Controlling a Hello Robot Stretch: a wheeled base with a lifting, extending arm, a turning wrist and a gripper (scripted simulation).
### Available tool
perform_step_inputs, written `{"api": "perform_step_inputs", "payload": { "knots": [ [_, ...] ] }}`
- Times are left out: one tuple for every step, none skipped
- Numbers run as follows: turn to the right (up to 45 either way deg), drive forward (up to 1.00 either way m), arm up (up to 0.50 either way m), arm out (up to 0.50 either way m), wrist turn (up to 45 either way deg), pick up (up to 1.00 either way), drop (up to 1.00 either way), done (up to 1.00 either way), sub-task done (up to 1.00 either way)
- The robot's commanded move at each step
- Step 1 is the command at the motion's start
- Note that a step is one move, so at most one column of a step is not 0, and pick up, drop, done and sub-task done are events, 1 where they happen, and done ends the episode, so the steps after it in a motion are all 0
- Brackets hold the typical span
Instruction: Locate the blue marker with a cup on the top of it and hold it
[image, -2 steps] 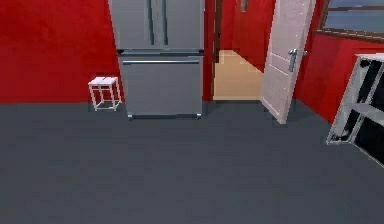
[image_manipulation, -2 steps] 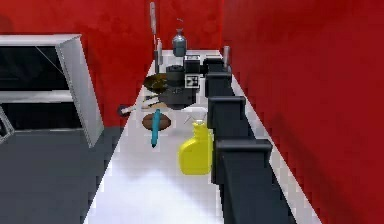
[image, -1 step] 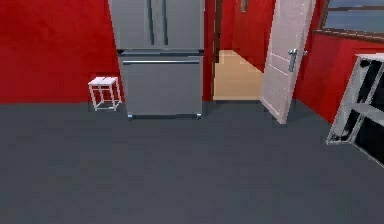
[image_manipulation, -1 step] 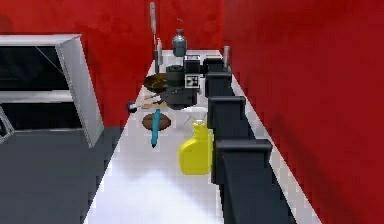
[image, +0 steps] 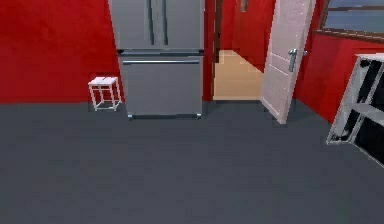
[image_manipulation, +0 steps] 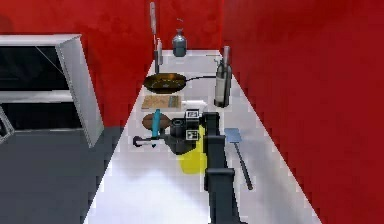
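In the arm side view a long white counter (image_manipulation: 135, 190) runs away along a red wall. My arm (image_manipulation: 218, 185) rises over it, and my gripper (image_manipulation: 146, 139) reaches left from the two white squares. A small round brown thing with a teal blob (image_manipulation: 153, 121) lies on the counter right behind the fingers. I cannot tell whether the gripper holds anything. A yellow object (image_manipulation: 191, 157) sits against the arm just below the gripper's body. No shape here can I name as a blue marker.
Farther along the counter lie a flat tan board (image_manipulation: 160, 101), a dark pan (image_manipulation: 165, 80), a dark bottle (image_manipulation: 222, 85) and a grey jar (image_manipulation: 180, 43). A blue-grey spatula (image_manipulation: 236, 145) lies beside the arm. Ahead stand a grey fridge (image: 156, 55), a white stool (image: 105, 92) and an open door (image: 285, 60).
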Motion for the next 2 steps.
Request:
{"api": "perform_step_inputs", "payload": {
  "knots": [
    [0.0,0.00,0.00,0.00,0.0,1.00,0.00,0.00,0.00],
    [0.0,0.00,0.10,0.00,0.0,0.00,0.00,0.00,0.00]
  ]
}}
